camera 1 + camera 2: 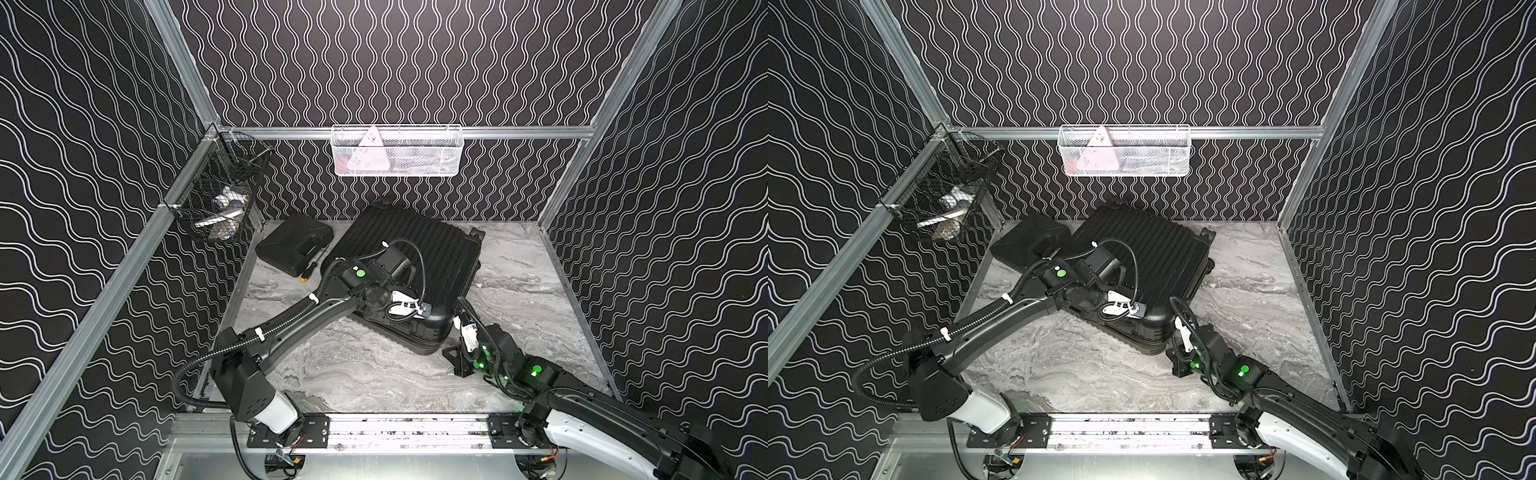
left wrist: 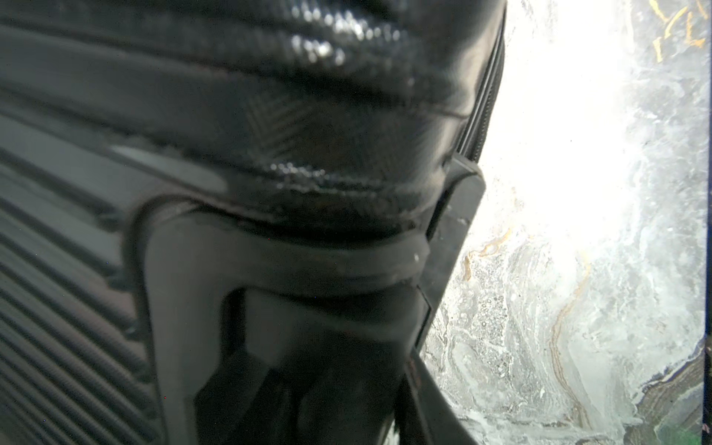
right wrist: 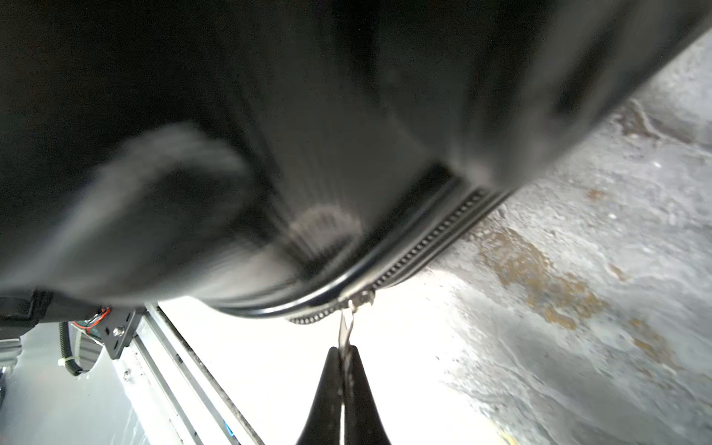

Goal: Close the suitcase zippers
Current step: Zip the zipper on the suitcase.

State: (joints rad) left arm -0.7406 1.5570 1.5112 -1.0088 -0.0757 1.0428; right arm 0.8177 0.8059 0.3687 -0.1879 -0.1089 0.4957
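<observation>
Pinching zipper pull (image 3: 345, 325) at suitcase (image 1: 451, 249) corner seam: right gripper (image 3: 344, 352), jaws clamped on it. Left gripper (image 1: 419, 309) over shell edge; jaw state unclear.

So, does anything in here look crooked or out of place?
Slightly. The suitcase lies flat but skewed, diagonal to the table edges, and a screwdriver lies loose beside it. The right gripper is shut on a zipper pull, which fits the job. No spill or damage shows.

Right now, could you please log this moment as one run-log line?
suitcase: flat on table | right gripper: shut on zipper pull | left gripper: over suitcase's near corner
</observation>
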